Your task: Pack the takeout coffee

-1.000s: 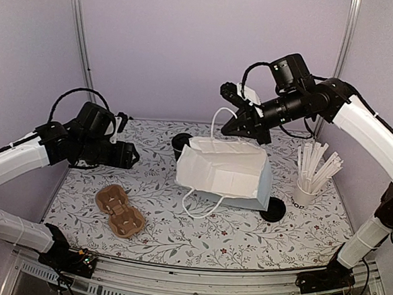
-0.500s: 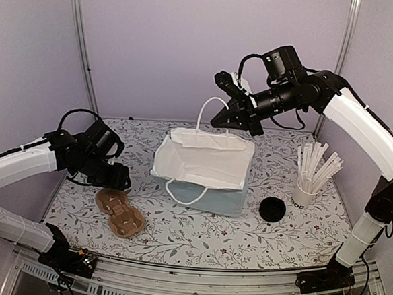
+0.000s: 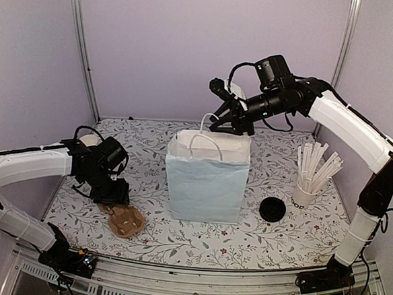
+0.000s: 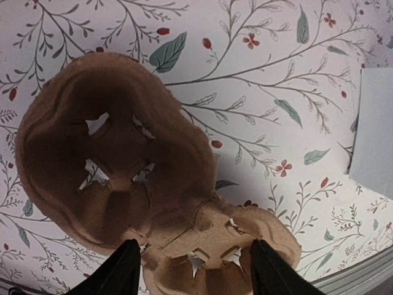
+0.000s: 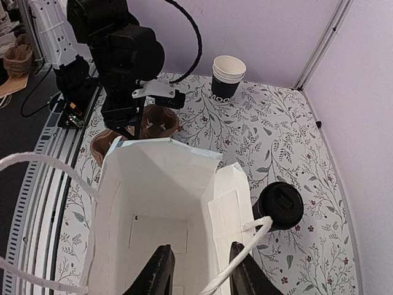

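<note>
Spotting black cup lidless on worktop beyond bag, lid lying apart. Looks light, thin-walled, crushable: worth pinching gently mid-wall. Finding left tool wide over carrier, right tool parted above bag mouth.

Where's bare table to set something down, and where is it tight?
Free: the front strip between bag and near edge, left of the loose lid; the back right, behind the stirrer cup; along the back wall between stacked cups and lidded cup. Tight: front left, where the left gripper hovers over the carrier.
</note>
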Available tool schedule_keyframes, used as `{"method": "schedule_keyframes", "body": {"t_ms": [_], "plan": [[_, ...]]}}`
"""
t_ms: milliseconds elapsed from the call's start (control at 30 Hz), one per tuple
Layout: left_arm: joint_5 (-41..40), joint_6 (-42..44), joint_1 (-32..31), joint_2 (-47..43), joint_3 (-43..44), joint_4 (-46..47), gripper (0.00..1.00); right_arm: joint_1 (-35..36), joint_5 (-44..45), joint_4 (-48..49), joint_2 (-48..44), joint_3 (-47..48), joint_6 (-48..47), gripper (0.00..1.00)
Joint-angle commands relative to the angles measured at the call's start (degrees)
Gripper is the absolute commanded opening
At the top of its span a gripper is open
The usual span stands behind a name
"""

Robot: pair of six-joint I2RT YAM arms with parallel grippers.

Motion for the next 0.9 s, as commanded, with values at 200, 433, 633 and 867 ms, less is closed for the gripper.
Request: {"method": "schedule_keyframes", "body": {"t_ms": [200, 433, 633, 867], "plan": [[1.7, -12.3, 0.3, 0.2, -2.4, -2.3, 0.65, 0.1, 5.3, 7.6, -8.4, -10.5, 1.5, 0.38], [4.3, -18.2, 0.1, -0.7, -6.4, 2.4, 0.62, 0.1, 5.0, 7.4, -10.6, -13.1, 0.4, 0.40], [2.5, -18.5, 0.3, 1.3, -5.9, 4.3, 0.58, 0.0, 3.1, 6.4, -11.1, -13.4, -0.1, 0.41], [-5.2, -12.9, 1.2, 6.7, 0.9, 4.4, 0.62, -0.3, 2.4, 6.7, -12.2, -15.4, 0.0, 0.42]]}}
